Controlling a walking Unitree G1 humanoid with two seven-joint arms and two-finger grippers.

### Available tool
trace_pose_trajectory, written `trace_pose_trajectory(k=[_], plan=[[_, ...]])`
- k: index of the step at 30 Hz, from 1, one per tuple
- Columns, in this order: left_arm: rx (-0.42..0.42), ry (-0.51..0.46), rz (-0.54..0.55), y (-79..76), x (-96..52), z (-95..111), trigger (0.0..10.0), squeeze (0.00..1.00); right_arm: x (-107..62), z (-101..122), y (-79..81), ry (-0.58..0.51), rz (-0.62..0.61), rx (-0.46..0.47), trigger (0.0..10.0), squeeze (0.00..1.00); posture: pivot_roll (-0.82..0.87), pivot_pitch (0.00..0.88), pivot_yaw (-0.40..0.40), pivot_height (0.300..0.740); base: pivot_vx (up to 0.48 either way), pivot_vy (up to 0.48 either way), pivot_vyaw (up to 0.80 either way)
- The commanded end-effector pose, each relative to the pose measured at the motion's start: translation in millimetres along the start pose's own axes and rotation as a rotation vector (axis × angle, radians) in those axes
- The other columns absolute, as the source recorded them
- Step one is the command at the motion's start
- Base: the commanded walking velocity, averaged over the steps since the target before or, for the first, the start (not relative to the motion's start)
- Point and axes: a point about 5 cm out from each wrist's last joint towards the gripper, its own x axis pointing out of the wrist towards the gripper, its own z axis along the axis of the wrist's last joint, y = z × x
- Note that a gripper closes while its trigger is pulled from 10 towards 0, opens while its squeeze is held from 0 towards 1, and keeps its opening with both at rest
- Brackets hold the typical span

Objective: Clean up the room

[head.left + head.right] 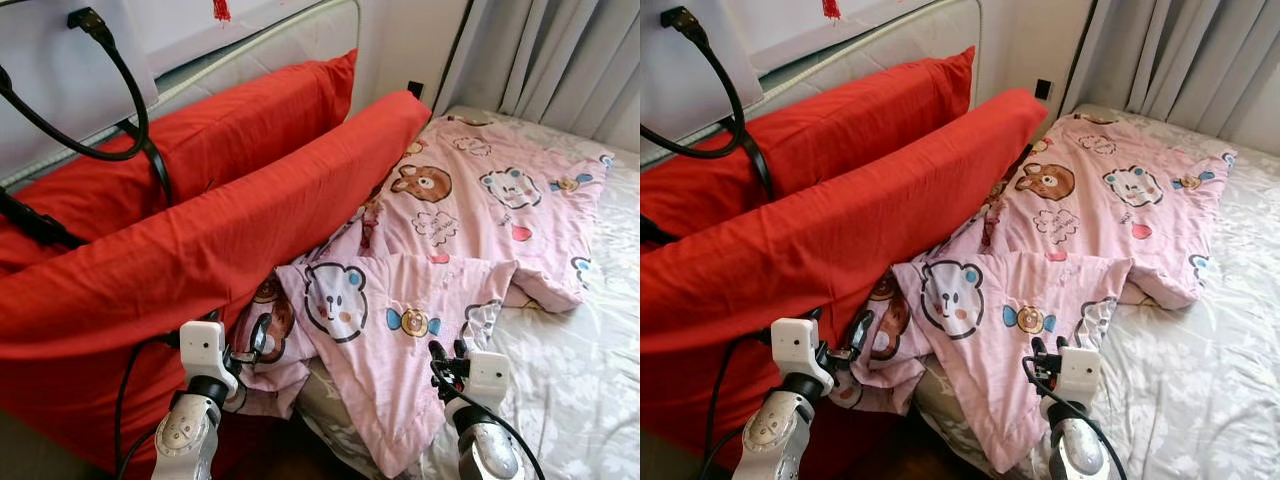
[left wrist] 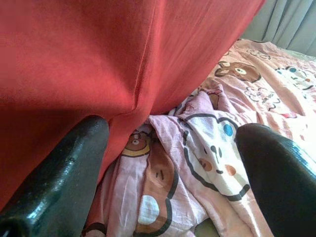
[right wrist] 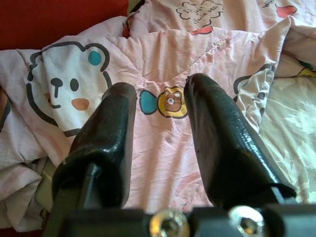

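A pink bear-print quilt (image 1: 470,220) lay rumpled across the frame's centre, against two red pillows (image 1: 200,230) at left. The left gripper (image 1: 250,345), fingers wide, hovered at its lower-left corner; the right gripper (image 1: 447,362), fingers narrowly parted, hovered above its lower edge.

Left gripper (image 1: 252,345) fingers spread wide; right gripper (image 1: 447,362) fingers slightly parted, both arms forward

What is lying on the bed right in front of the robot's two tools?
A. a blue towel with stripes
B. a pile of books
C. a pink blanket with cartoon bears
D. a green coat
C: a rumpled pink blanket printed with cartoon bears lies on the bed beside the long red pillows.
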Motion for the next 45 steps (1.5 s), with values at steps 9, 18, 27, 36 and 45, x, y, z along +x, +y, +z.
trace_pose_trajectory(k=[9,18,27,36,45], plan=[[-0.012,0.009,0.005,-3.4,-5.0,0.4,10.0,0.00,-1.7,-0.5,-0.4,-0.006,0.001,0.016,10.0,0.00,-0.06,0.115,-0.059,0.680,0.000,0.000,0.00],[-0.015,0.019,0.009,-4.1,-6.4,0.3,10.0,0.00,0.3,-3.9,-0.6,0.032,-0.005,0.001,10.0,0.00,-0.05,0.115,-0.058,0.660,0.000,0.000,0.00],[-0.017,0.033,0.014,-3.1,-6.8,-2.5,10.0,0.00,0.3,-0.4,-1.1,0.005,-0.009,0.019,10.0,0.00,-0.05,0.111,-0.056,0.660,0.000,0.000,0.00],[-0.015,0.041,0.015,-2.9,-7.1,-4.2,10.0,0.00,2.3,-3.6,-1.3,0.044,-0.013,0.004,10.0,0.00,-0.05,0.110,-0.057,0.660,0.000,0.000,0.00],[-0.017,0.041,0.015,-3.2,-7.4,-4.0,10.0,0.00,1.1,-3.8,0.9,0.024,-0.010,0.022,10.0,0.00,-0.05,0.109,-0.056,0.650,0.000,0.000,0.00]])
